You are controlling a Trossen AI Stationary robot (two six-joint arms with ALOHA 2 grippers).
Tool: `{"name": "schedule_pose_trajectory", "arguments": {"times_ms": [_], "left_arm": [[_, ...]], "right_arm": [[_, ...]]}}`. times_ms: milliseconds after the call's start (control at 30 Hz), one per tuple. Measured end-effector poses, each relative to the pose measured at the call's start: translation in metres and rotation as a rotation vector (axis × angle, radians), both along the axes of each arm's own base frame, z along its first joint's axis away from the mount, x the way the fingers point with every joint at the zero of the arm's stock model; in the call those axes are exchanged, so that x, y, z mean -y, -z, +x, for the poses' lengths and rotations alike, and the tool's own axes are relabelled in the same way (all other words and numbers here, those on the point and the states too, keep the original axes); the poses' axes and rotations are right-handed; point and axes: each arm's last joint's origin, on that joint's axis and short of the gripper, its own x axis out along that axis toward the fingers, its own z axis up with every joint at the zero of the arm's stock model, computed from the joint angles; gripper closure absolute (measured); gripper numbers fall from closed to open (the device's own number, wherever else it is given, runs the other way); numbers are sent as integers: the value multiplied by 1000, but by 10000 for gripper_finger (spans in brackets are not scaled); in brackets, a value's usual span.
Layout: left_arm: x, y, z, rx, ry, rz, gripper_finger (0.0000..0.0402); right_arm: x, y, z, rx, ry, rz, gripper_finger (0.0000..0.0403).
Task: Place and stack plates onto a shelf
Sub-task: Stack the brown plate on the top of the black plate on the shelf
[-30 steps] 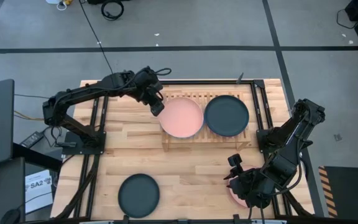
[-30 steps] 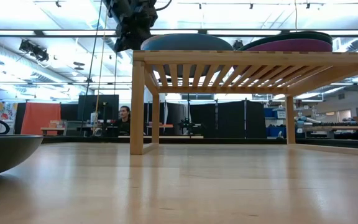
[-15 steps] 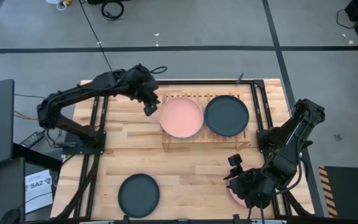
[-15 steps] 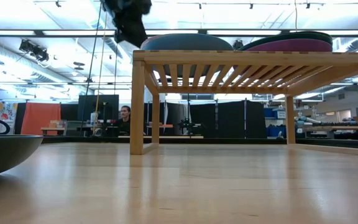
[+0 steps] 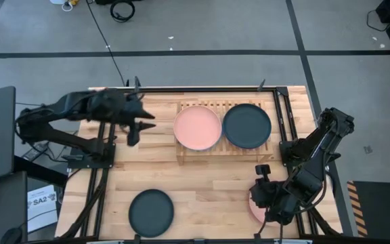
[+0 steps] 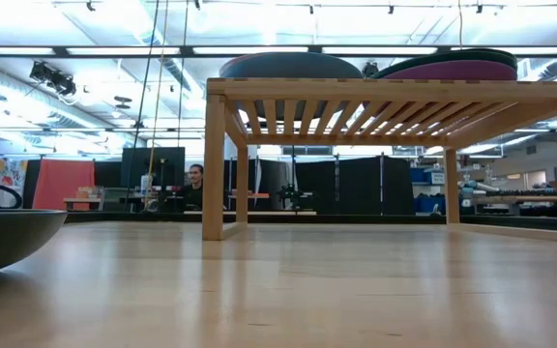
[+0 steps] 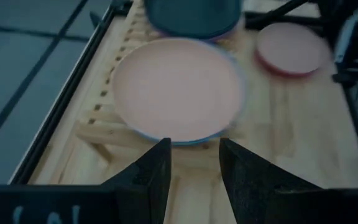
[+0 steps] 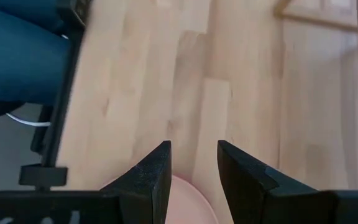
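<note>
Seen from overhead, a wooden shelf sits upper centre on the table, carrying a salmon pink plate on its left and a dark teal plate on its right. The left gripper hovers left of the shelf, fingers parted with nothing between them. A black plate lies at lower left. At lower right, the right gripper stands narrowly open over the edge of a pink plate, not clamping it.
</note>
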Motion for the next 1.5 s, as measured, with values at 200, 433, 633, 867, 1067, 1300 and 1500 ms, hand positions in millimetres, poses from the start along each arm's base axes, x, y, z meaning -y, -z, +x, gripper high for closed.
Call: {"name": "schedule_pose_trajectory", "arguments": {"times_ms": [200,433,633,867,1067,1300,1500], "left_arm": [[33,24,-20,105,6,34,260],[59,93,-24,253,115,-51,260],[73,139,-19,311,169,-90,260],[75,157,-19,295,183,-88,260],[75,156,-19,313,183,-93,260],[75,155,-19,319,183,-95,260],[75,155,-19,319,183,-95,260]], "right_arm": [[2,19,-7,-47,50,-28,268],[9,53,-16,-196,125,-23,268],[18,76,-22,-305,145,-49,268],[35,107,-32,-451,256,-60,268],[53,121,-44,-504,342,-54,268],[72,125,-56,-482,382,12,268],[81,144,-66,-469,354,136,268]]}}
